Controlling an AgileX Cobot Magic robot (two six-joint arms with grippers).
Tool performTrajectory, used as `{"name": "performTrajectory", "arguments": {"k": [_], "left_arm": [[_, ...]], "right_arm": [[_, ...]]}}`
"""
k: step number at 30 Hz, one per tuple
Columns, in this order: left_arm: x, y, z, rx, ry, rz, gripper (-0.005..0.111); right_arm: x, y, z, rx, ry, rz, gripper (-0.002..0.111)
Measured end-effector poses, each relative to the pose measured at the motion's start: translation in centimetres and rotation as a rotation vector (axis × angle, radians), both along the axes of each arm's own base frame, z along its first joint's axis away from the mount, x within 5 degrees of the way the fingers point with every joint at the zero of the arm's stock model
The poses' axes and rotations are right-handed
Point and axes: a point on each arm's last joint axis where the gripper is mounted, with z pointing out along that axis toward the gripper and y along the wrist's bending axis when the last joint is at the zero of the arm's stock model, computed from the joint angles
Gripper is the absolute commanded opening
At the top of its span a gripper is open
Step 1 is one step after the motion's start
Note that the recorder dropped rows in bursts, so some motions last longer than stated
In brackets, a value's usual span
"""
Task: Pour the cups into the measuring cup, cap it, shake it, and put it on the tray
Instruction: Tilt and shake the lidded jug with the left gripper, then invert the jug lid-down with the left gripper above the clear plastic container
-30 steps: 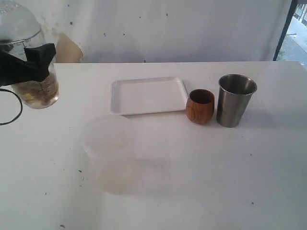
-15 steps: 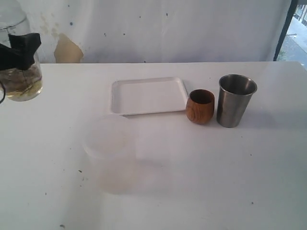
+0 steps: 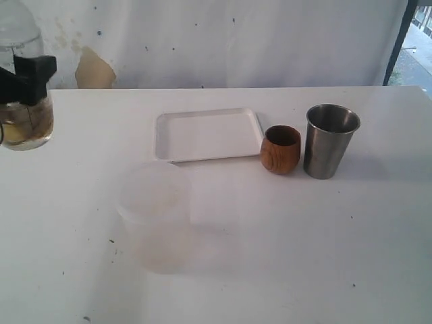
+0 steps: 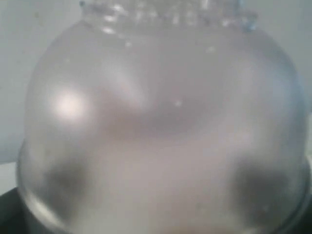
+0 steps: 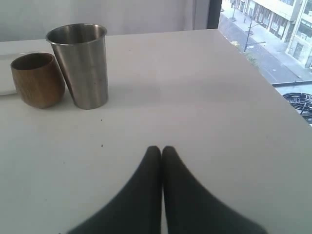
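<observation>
My left gripper (image 3: 25,75) is shut on the measuring cup (image 3: 25,125), held above the table at the far left of the exterior view. The clear cup holds yellowish-brown liquid and carries a domed clear cap (image 3: 15,27). That frosted dome (image 4: 161,122) fills the left wrist view. The white tray (image 3: 208,133) lies flat at mid-table. Just right of it stand the brown wooden cup (image 3: 281,149) (image 5: 37,79) and the steel tumbler (image 3: 330,140) (image 5: 81,65). My right gripper (image 5: 161,150) is shut on nothing, well above bare table, well short of both cups.
A big frosted plastic tub (image 3: 155,216) stands in front of the tray, nearer the camera. The white table (image 3: 324,243) ends at an edge on the right, with a window and street beyond (image 5: 273,29). A white cloth hangs behind.
The measuring cup in my left gripper swung from tilted to upright and moved left, rising slightly. The cups, tray and tub stayed put.
</observation>
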Motion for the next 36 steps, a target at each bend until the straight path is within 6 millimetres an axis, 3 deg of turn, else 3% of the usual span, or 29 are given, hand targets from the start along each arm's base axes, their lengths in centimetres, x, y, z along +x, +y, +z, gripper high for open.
{"name": "performTrajectory", "arguments": {"k": [2, 6, 9, 14, 25, 36], "left_arm": [[0.1, 0.5, 0.4, -0.109, -0.025, 0.051, 0.000], [-0.1, -0.5, 0.8, 0.094, -0.039, -0.046, 0.000], [0.0, 0.3, 0.6, -0.036, 0.004, 0.037, 0.000], [-1.0, -1.2, -0.8, 0.336, 0.022, -0.135, 0.000], [-2.0, -4.1, -1.4, 0.605, -0.043, -0.351, 0.000], [-3.0, -4.3, -3.1, 1.051, -0.133, -0.532, 0.000]], "right_arm": [[0.0, 0.0, -0.1, 0.000, 0.002, 0.000, 0.000], [0.0, 0.0, -0.1, 0.002, 0.002, -0.001, 0.000], [0.0, 0.0, -0.1, 0.002, 0.002, -0.001, 0.000], [0.0, 0.0, -0.1, 0.002, 0.003, -0.001, 0.000], [0.0, 0.0, -0.1, 0.002, 0.003, -0.001, 0.000], [0.0, 0.0, -0.1, 0.002, 0.002, -0.001, 0.000]]}}
